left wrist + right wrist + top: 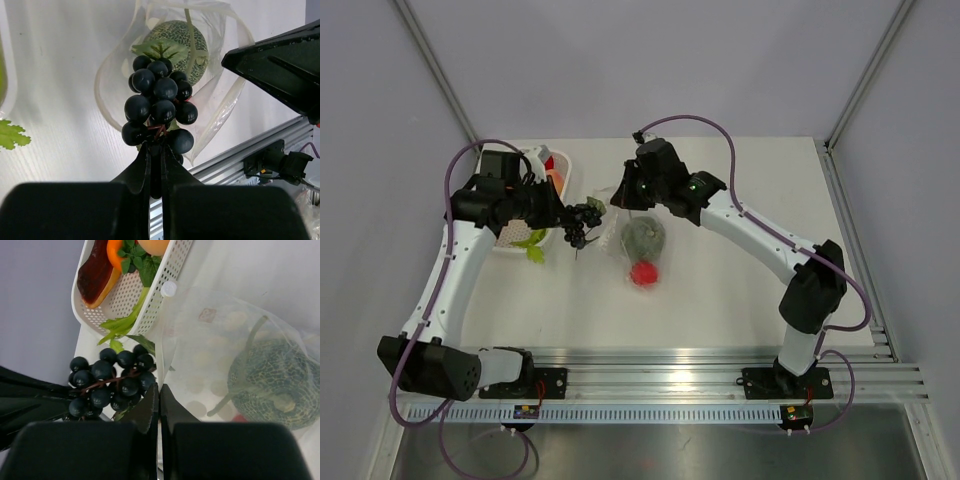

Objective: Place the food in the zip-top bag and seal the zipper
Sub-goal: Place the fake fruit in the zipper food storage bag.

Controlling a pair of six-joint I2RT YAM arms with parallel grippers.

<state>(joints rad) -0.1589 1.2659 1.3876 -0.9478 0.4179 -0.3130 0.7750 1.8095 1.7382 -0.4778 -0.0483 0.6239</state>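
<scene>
Left wrist view: our left pincer (pixel 156 149) clenches the grapes (pixel 159 105) by the stem, facing the bag (pixel 217 97) mouth. Our right pincer (pixel 159 394), shut, apparently pinches its rim to hold it open; 1 melon (pixel 172 34) sits inside.

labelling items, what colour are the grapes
Dark blue-black; the grapes show best in the left wrist view.

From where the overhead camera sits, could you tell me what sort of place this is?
Most likely a lab robot test bench, not a kitchen: the left arm and right arm are bolted to a metal rail at the table edge, plain grey panels enclose it, and the grapes look like toys.
</scene>
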